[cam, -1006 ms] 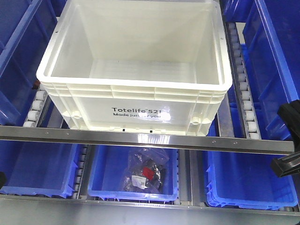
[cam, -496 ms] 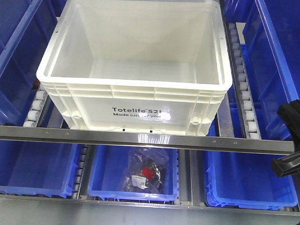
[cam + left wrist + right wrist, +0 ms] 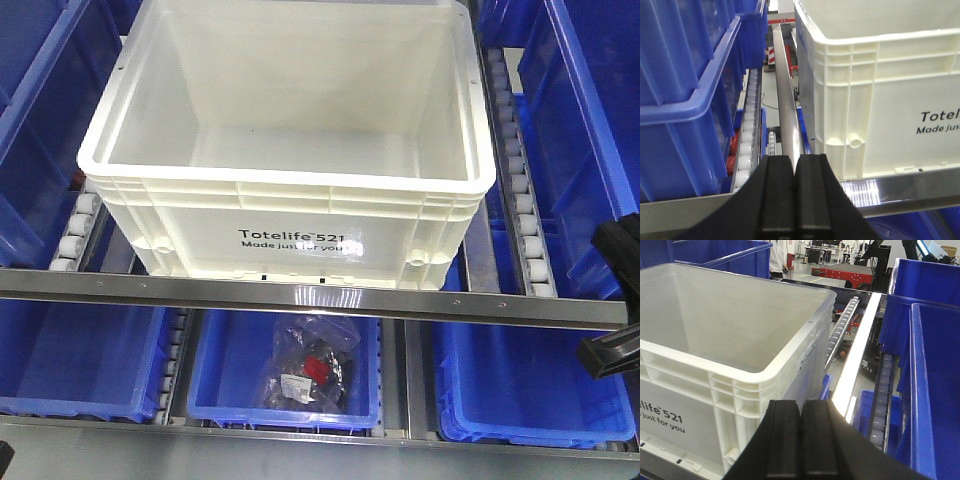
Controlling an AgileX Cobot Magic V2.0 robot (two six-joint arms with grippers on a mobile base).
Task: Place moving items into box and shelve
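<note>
- My left gripper (image 3: 795, 200) has its two black fingers pressed flat together, nothing between them. It hangs near the white box's left front corner, pointing along the steel rail (image 3: 786, 105) that runs away beside the box.
- My right gripper (image 3: 801, 445) is likewise closed on nothing, pads meeting. It sits just off the box's right front corner.
- The box (image 3: 290, 170), printed "Totelife 521 Made just for you", stands upright on the upper roller lane of the shelf. Its near wall is just behind the front steel crossbar (image 3: 310, 297). From above its inside looks bare.
- Blue bins (image 3: 575, 130) flank it left and right.
- On the lower level, the middle blue bin (image 3: 215, 385) holds a clear bag of dark parts (image 3: 310, 365) with a red piece showing.
</note>
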